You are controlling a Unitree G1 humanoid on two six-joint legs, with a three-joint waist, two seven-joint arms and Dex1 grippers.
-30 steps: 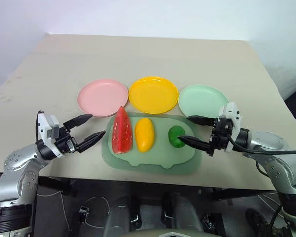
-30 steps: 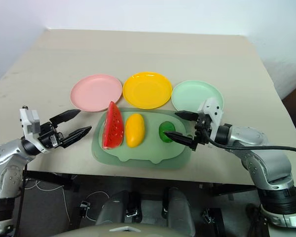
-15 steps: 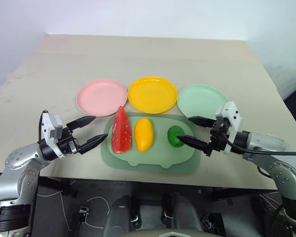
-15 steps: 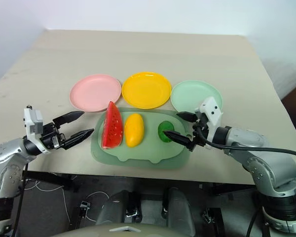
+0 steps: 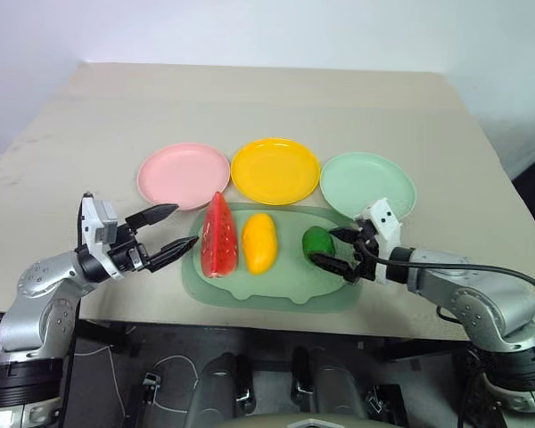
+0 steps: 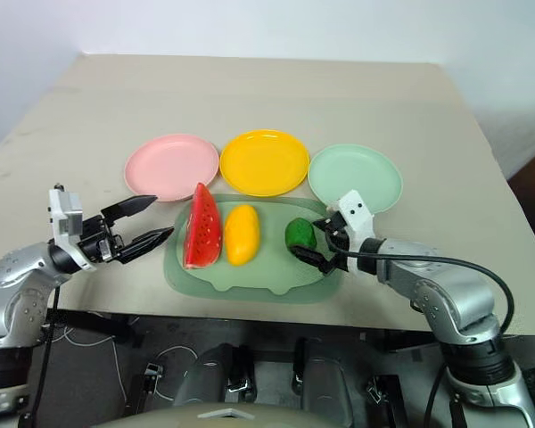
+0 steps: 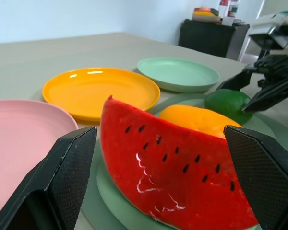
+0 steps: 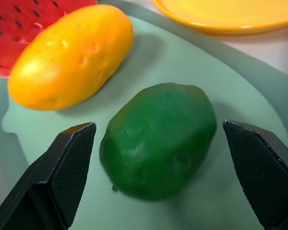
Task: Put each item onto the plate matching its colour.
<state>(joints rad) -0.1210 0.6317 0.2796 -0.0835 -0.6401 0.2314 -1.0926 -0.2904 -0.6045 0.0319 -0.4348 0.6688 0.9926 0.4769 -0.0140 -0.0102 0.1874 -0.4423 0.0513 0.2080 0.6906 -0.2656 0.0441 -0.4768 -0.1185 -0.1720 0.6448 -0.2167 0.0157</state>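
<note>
The left claw (image 5: 172, 229) hovers over the bench (image 5: 276, 98) at 9 o'clock of the tray, its two black tapered fingers spread wide and holding nothing, tips aimed at the watermelon. Behind it, at 11 o'clock of the tray, lies the pink plate (image 5: 184, 175), round, smooth matte plastic with a shallow raised rim, bare. The pale green tray (image 5: 276, 290) is flat, thin and wavy-edged.

On its left part stands the watermelon wedge (image 5: 219, 237), upright on its rind; its glossy red flesh carries painted black seeds, with a thin green rind along the curved edge. Just beside it, apart by a narrow gap, lies the mango (image 5: 260, 242), a smooth yellow-orange oval with a slightly dimpled skin. At 12 o'clock of the tray sits the bright yellow plate (image 5: 275, 170), glossy and bare.

The green fruit (image 5: 317, 242), a small, rounded, dark green lump with a faintly pitted surface, rests on the tray's right part. The right claw (image 5: 336, 247) has its fingers wide apart, one on either side of the fruit, not closed on it. At 1 o'clock lies the mint green plate (image 5: 368, 185), matte and bare.
</note>
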